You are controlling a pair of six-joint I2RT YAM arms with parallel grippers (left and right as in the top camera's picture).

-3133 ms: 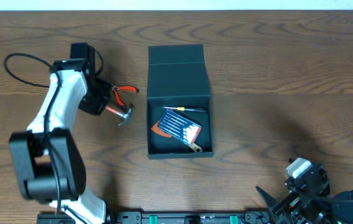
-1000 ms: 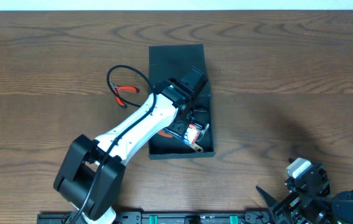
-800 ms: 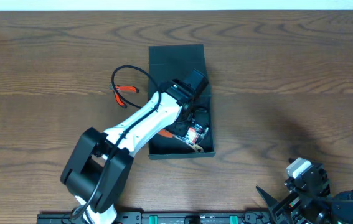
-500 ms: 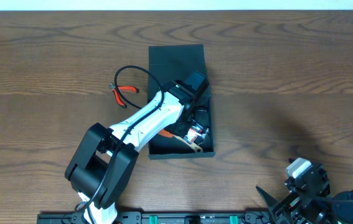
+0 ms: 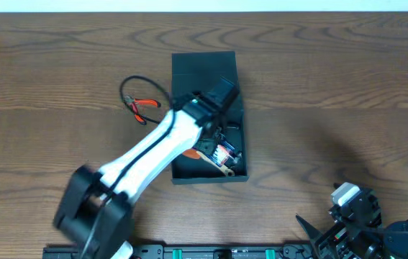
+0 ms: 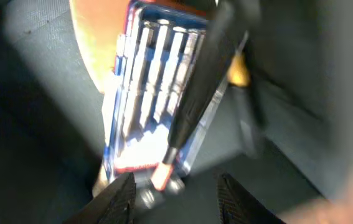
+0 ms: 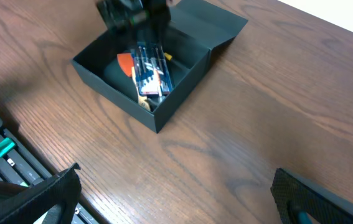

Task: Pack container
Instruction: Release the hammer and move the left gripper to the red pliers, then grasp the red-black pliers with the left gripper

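Observation:
The container (image 5: 205, 66) is a dark teal-black square box with its flap lid open at the far side; it also shows in the right wrist view (image 7: 177, 101). Inside lie a blue bit set (image 6: 146, 81) on an orange scraper with a pale handle, a yellow-handled screwdriver (image 6: 239, 71) and a small hammer (image 6: 195, 93) lying across the bit set. My left gripper (image 6: 176, 191) hangs open just above the hammer's head, inside the box (image 5: 220, 129). My right gripper (image 7: 176, 199) is open and empty over bare table at the near right.
Red-handled pliers (image 5: 144, 108) lie on the wood table just left of the box, under the left arm's cable. The right arm (image 5: 355, 216) rests at the table's near right edge.
The left arm came from the table's left side to over the box. The hammer that lay by the pliers now lies in the box, free of the fingers. The arm's lower links are blurred, swinging left.

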